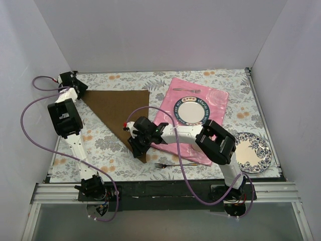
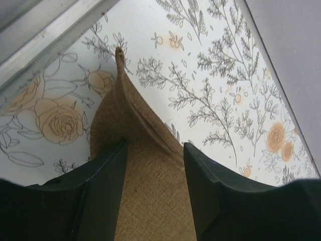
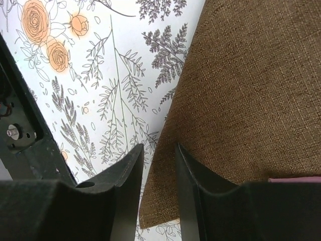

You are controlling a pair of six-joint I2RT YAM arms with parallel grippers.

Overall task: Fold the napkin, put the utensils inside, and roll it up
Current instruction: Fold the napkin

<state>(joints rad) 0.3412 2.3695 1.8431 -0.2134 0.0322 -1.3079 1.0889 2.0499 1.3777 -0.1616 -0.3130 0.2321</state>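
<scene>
Overhead, the napkin lies as a folded triangle on the bench, left of the pink mat. One fork lies by the near edge. Only the wrist views show the jaws up close. The left gripper stands half apart, straddling the ridged far-left corner. The right gripper is narrow over the near tip's left edge, and I cannot tell whether it has hold. Bare bench lies left of that edge.

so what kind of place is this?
Most likely a lab test cell dressed as a dining table: plain white walls box it in, an aluminium rail runs along the near edge, and a floral tablecloth carries plates, a fork and napkin.
</scene>
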